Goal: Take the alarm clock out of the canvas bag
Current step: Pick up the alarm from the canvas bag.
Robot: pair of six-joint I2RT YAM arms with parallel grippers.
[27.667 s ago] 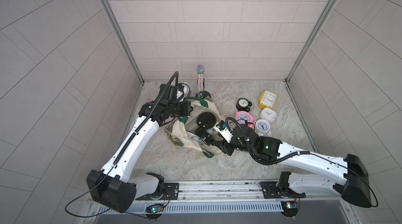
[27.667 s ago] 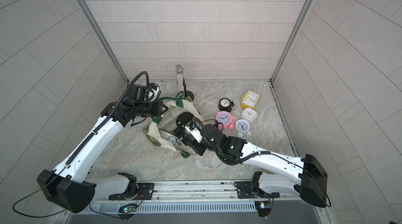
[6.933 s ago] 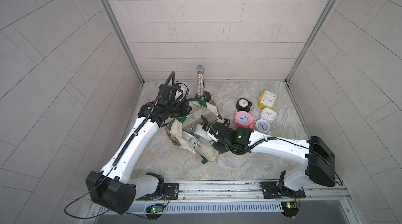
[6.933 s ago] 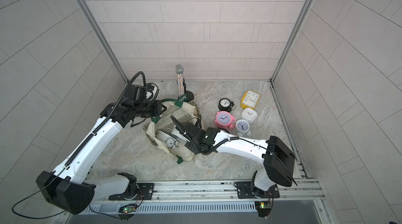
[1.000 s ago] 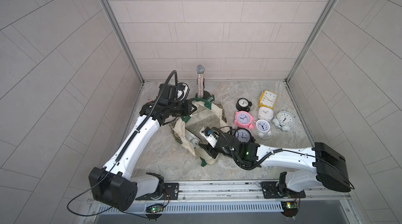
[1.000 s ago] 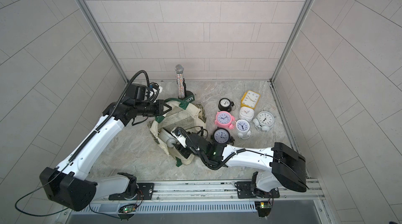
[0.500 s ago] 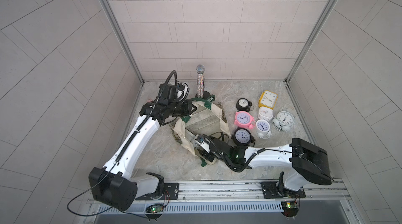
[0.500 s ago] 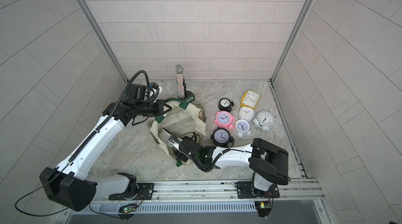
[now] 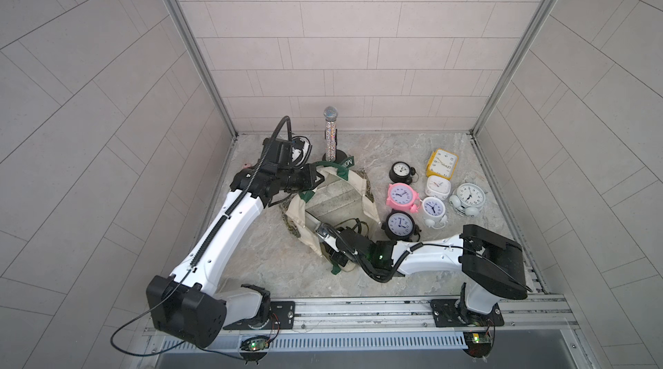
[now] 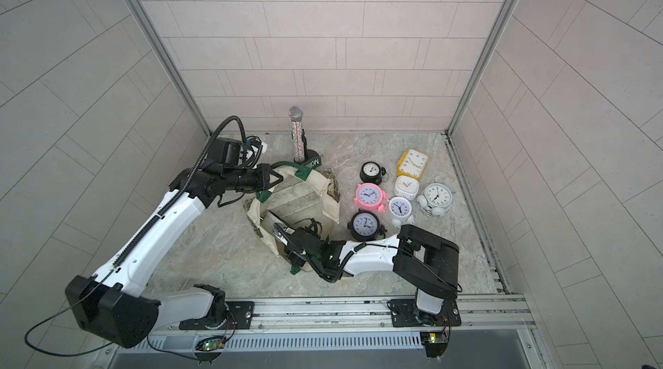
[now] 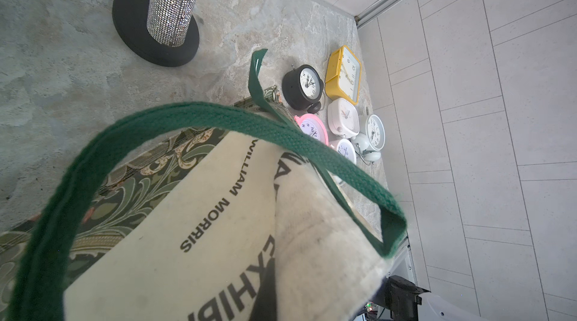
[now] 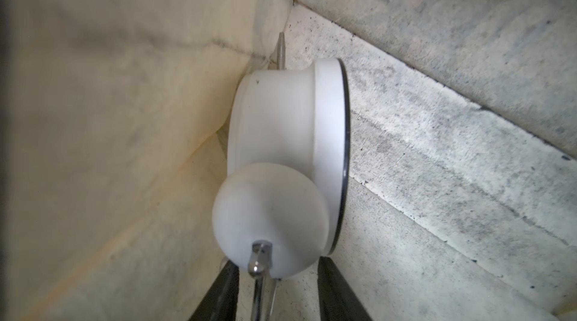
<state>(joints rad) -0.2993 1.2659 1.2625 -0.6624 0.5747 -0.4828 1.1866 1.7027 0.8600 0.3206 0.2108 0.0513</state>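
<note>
Marble floor [image 9: 272, 259]: clock [image 12: 281, 148] deep in bag [image 12: 93, 116] corner, centre of R wrist frame.
L claw [image 9: 317, 179] clenched on bag; R claw [image 12: 276, 264] straddles clock bell, grip unclear. We'd bite body squarely, w/draw slow.

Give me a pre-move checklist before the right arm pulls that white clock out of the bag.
1. Bag mouth open: ok; left gripper is shut on the canvas bag's cream rim.
2. Clock framed: ok; right gripper has its fingers either side of the white alarm clock's bell.
3. Grip firm: cannot tell; contact is unclear.
4. Clock free of fabric: cannot tell; its foot pokes into a fabric corner.
5. Room beside the right arm: not ok; black clock stands close and may get bumped.
</note>
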